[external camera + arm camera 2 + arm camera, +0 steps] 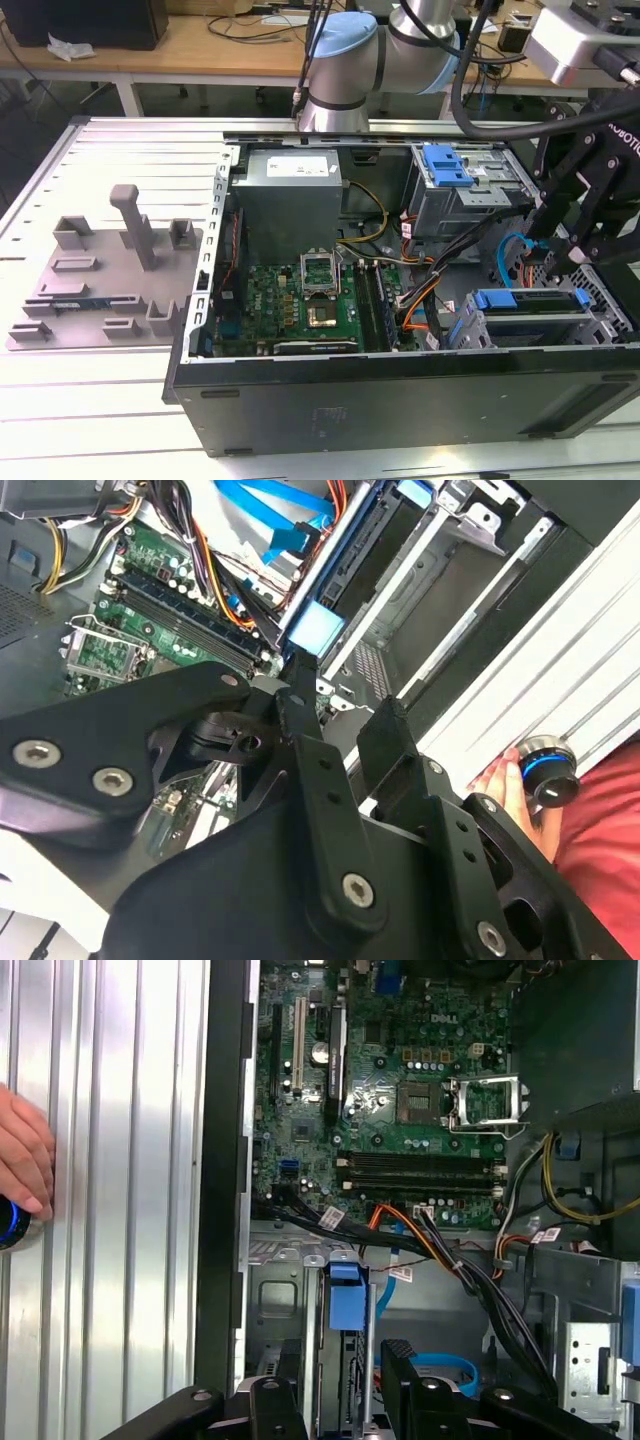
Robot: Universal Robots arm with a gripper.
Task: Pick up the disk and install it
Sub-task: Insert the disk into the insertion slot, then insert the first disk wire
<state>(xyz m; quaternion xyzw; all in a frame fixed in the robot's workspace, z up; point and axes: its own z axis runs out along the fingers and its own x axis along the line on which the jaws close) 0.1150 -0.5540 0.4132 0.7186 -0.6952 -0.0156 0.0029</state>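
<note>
The disk (525,300) stands on edge in the grey drive cage (600,310) at the exterior view's lower right, its blue rail facing up. In both wrist views I see it edge-on, with its blue tab (345,1298) (317,630) at the near end. My gripper (557,263) hangs just above that end of the cage. Its two black fingers (272,1400) are still up clear of the disk's edge with a gap between them, so the gripper (340,1372) (343,695) is open and holds nothing.
The open computer case holds a green motherboard (300,300), a grey power supply (290,190), a second cage with a blue latch (445,165) and cable bundles (440,280). A grey fixture plate (100,270) lies at the exterior view's left. A hand (22,1160) rests by a blue-ringed knob (545,770).
</note>
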